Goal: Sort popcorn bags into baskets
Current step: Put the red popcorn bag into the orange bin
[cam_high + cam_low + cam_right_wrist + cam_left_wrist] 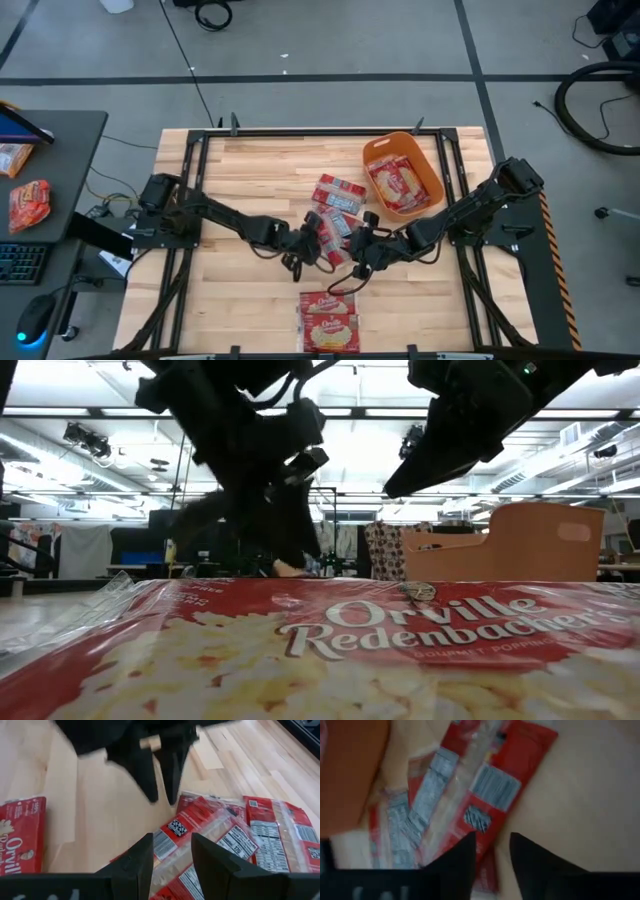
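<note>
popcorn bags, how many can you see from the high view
About 6, though overlaps may hide more: at least one in the orange basket, roughly three overlapping popcorn bags mid-table, two stacked at the table's near edge.

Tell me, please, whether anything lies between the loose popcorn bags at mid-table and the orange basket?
Nothing visible does. In the high view, the pile of popcorn bags lies just beside the orange basket, with only bare wood between them. Both the left gripper and the right gripper hover at the pile's near edge.
</note>
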`<state>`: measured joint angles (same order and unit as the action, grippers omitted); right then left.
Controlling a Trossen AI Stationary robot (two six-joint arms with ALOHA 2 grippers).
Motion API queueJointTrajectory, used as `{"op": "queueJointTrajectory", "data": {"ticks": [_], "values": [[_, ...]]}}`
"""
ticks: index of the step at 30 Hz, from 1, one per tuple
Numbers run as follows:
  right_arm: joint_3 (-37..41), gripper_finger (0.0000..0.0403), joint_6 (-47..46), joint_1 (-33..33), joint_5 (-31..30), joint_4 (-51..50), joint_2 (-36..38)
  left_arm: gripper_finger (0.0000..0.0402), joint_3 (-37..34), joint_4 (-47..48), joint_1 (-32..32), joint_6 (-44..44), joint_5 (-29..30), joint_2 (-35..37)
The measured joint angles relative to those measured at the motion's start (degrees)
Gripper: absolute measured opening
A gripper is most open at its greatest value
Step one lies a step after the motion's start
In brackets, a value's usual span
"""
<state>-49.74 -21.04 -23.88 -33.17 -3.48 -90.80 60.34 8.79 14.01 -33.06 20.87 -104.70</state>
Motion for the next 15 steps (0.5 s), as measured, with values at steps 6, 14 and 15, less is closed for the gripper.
{"op": "queueJointTrajectory", "data": {"ticks": [6, 14, 15], "values": [[0.0, 0.0137, -0.2, 0.0, 0.1, -0.4, 0.0, 0.0181, 0.1, -5.4, 2.8, -6.9, 9.6, -4.6], [0.0, 0.0137, -0.4, 0.1, 0.2, -0.3, 0.0, 0.0187, 0.0, -10.7, 3.0, -12.7, 16.2, -9.2], [0.0, 0.0137, -0.4, 0.1, 0.2, -0.3, 0.0, 0.0187, 0.0, -11.0, 2.8, -13.0, 16.5, -9.6]]}}
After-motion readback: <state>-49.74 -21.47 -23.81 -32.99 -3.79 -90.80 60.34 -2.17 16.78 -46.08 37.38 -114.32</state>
